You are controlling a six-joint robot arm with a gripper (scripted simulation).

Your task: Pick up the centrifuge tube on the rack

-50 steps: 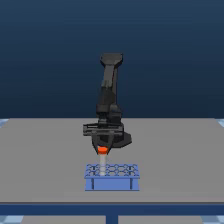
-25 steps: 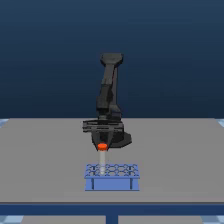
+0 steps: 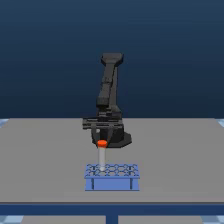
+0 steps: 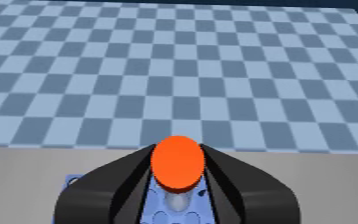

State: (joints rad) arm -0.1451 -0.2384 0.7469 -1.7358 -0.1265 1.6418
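The centrifuge tube (image 3: 102,155), whitish with an orange-red cap, hangs upright with its lower end just above or at the top grid of the blue rack (image 3: 112,177). My gripper (image 3: 101,141) is shut on the tube just under its cap. In the wrist view the orange cap of the centrifuge tube (image 4: 177,162) sits between my two black fingers (image 4: 113,187), and a piece of the blue rack (image 4: 162,212) shows below it. Whether the tube's tip is still inside a hole cannot be told.
The rack stands near the front edge of the grey table (image 3: 45,160). The arm's black base (image 3: 117,137) sits behind the rack. A checkered floor (image 4: 175,65) lies beyond the table edge.
The gripper has risen with the tube in it, and the orange cap now stands higher above the rack than a second ago. The rack has not moved.
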